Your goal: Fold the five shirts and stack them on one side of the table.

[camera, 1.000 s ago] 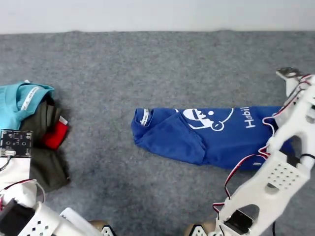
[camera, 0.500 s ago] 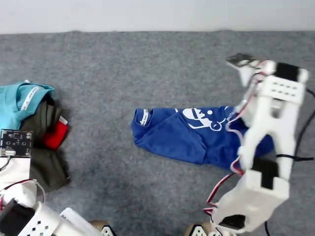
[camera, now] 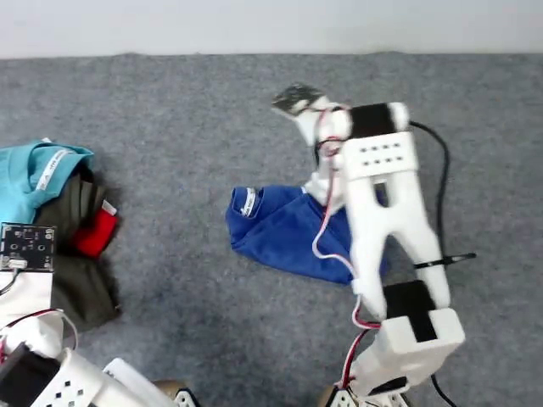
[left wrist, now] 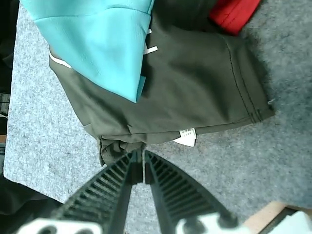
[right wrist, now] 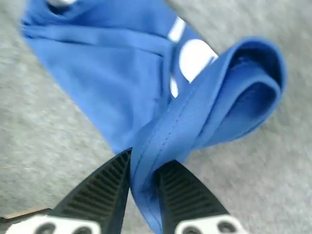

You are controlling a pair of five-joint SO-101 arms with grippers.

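Note:
A blue shirt (camera: 284, 233) lies mid-table, its collar end pointing left. My right arm (camera: 382, 186) stretches over its right half and hides the white print. In the right wrist view my right gripper (right wrist: 145, 163) is shut on a doubled-over fold of the blue shirt (right wrist: 112, 83), lifted above the rest of the cloth. At the left edge lies a pile: a teal shirt (camera: 34, 174), a dark olive shirt (camera: 81, 280) and a red shirt (camera: 92, 236). My left gripper (left wrist: 141, 158) is shut, its tips just off the olive shirt's (left wrist: 195, 92) edge.
The grey felt table (camera: 170, 119) has free room behind the blue shirt and between it and the pile. A white wall runs along the far edge. My left arm's base (camera: 51, 373) sits at the front left corner.
My right arm has swung from the table's right edge toward the middle, carrying the blue shirt's lower end up and over to the left. The left arm and the pile have not moved.

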